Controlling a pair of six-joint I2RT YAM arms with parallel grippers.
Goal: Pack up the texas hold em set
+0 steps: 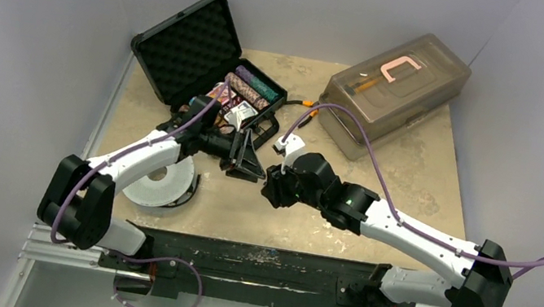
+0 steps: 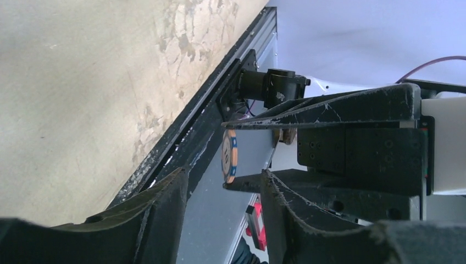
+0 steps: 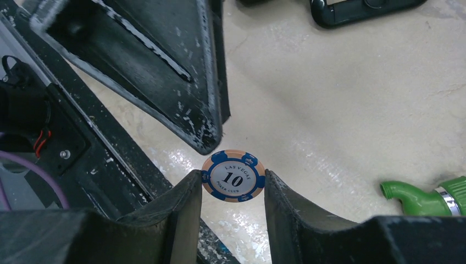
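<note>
Pinching chip point(image 3: 233, 176) in right jaws

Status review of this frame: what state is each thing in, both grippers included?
black case: open, lid tilted back, chip rows inside.
right gripper: shut on the poker chip.
poker chip: pinched by its rim.
left gripper: open, empty.
grey box: lid on.
green faucet: lying on the table.

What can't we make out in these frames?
- Top view: poker chip, hidden by the right fingers.
- Top view: case front contents, covered by the left arm.
- Right wrist view: green faucet, cut off by the right edge.
- Top view: grey box contents, blurred by its translucent lid.
</note>
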